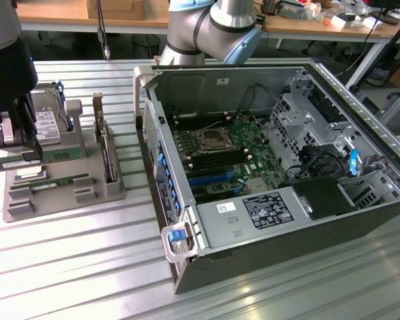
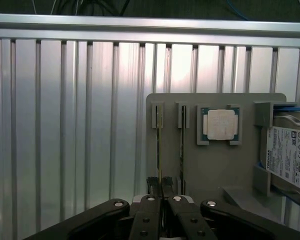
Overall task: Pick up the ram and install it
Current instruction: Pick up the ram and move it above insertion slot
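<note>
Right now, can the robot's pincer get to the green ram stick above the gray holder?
Yes: the pincer is already shut on the ram, which it holds above the gray holder, and nothing is between them.

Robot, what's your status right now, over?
Gripper shut on the ram, at the grey holder. Ram not in the computer case yet. Second stick close alongside; nothing else in the way.
</note>
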Robot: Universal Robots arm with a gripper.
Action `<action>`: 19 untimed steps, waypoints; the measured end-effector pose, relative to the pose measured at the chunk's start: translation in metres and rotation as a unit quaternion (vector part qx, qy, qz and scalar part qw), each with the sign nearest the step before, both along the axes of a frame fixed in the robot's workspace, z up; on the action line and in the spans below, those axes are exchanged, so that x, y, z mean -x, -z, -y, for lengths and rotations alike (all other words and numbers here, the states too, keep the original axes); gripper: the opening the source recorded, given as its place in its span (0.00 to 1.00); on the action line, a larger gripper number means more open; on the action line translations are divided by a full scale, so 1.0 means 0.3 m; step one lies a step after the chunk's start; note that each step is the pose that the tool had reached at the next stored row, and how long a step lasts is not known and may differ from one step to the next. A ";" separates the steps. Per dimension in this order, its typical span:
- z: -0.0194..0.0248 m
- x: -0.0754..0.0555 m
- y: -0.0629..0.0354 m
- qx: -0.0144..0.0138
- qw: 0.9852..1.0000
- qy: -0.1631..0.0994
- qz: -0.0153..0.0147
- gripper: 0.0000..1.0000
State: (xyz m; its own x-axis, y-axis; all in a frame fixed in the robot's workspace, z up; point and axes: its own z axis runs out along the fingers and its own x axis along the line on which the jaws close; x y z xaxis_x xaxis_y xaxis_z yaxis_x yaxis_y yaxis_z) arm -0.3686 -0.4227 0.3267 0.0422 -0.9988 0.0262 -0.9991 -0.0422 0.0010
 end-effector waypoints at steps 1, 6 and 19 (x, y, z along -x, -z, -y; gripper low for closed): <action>0.000 0.000 -0.002 0.000 1.000 0.000 0.000 0.12; 0.000 0.000 -0.011 0.000 1.000 0.000 0.000 0.12; 0.000 0.000 -0.034 0.000 1.000 0.000 0.000 0.12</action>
State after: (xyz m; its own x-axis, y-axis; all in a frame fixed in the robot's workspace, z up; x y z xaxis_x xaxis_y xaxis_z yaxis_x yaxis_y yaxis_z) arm -0.3685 -0.4227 0.3368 0.0422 -0.9988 0.0262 -0.9991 -0.0422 0.0010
